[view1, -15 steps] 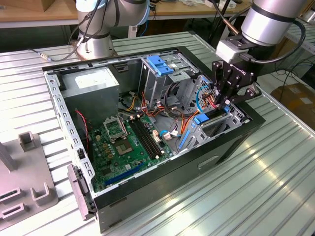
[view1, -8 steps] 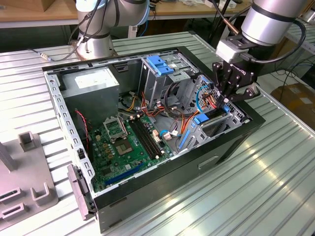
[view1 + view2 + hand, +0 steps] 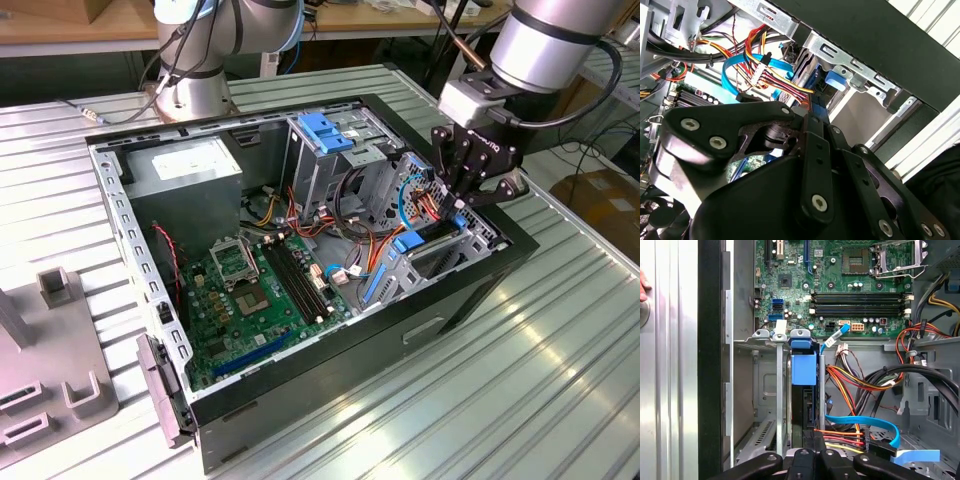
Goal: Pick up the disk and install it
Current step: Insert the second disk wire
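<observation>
The disk (image 3: 437, 233) stands on edge in the drive bay at the end of the open computer case (image 3: 330, 380) on the exterior view's right. In the first wrist view the disk (image 3: 804, 407) shows as a dark narrow slab with a blue plastic rail end (image 3: 804, 368), set between the bay's metal walls. My gripper (image 3: 462, 205) hangs straight over it, its black fingers drawn together on the disk's upper edge. The gripper (image 3: 810, 458) meets the slab at its near end, and in the second wrist view the fingertips (image 3: 812, 120) close beside a blue edge.
Orange, yellow and blue cables (image 3: 860, 432) run right beside the bay. The motherboard (image 3: 250, 290), a grey power supply (image 3: 190, 165) and a metal cage with a blue latch (image 3: 322, 130) fill the case. A grey fixture (image 3: 50, 350) lies at the exterior view's left. A hand (image 3: 644, 285) rests at the table.
</observation>
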